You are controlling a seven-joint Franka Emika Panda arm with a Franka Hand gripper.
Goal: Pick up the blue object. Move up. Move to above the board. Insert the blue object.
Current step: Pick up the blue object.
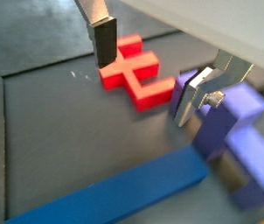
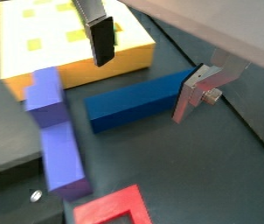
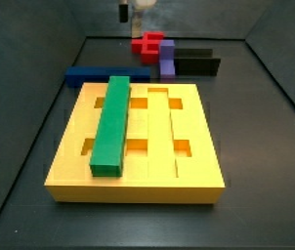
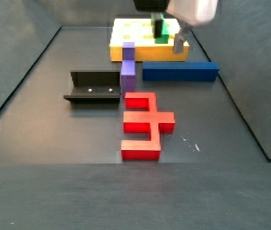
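The blue object (image 2: pixel 132 102) is a long dark blue bar lying flat on the dark floor beside the board; it also shows in a wrist view (image 1: pixel 122 194) and in both side views (image 3: pixel 108 74) (image 4: pixel 180 72). The board (image 3: pixel 196 161) is a yellow grooved slab, also seen in a wrist view (image 2: pixel 128 57) and a side view (image 4: pixel 120 36). My gripper (image 2: pixel 141 87) is open and empty, raised above the floor near the blue bar. Its fingers (image 1: pixel 104 42) hold nothing, and it also shows in both side views (image 3: pixel 135 12) (image 4: pixel 171 25).
A green bar (image 3: pixel 112 122) lies in a groove of the board. A purple block (image 4: pixel 128 67) (image 2: pixel 52 131) lies next to the blue bar. A red piece (image 4: pixel 144 126) (image 1: pixel 135 74) lies beyond it. The dark fixture (image 4: pixel 96 87) (image 3: pixel 196 63) stands beside the purple block.
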